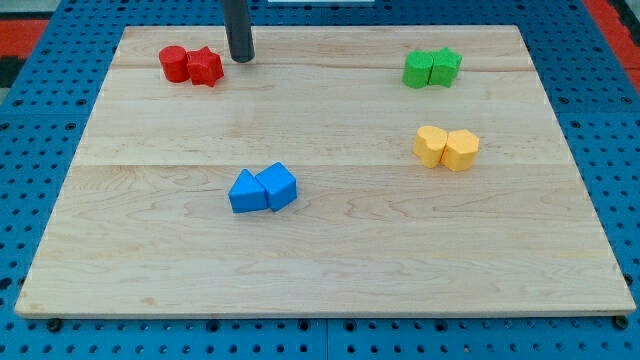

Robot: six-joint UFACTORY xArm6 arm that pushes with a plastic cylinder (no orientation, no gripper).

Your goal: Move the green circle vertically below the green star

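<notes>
The green circle (418,69) sits at the view's upper right, touching the green star (446,67) on its right side. My tip (241,58) is a dark rod end near the view's top, left of centre, far to the left of both green blocks. It stands just right of the red star (206,67), a small gap apart.
A red circle (175,63) touches the red star at upper left. Two blue blocks (263,189) touch near the middle. Two yellow blocks (447,147) touch at right, below the green pair. The wooden board (320,260) lies on a blue pegboard.
</notes>
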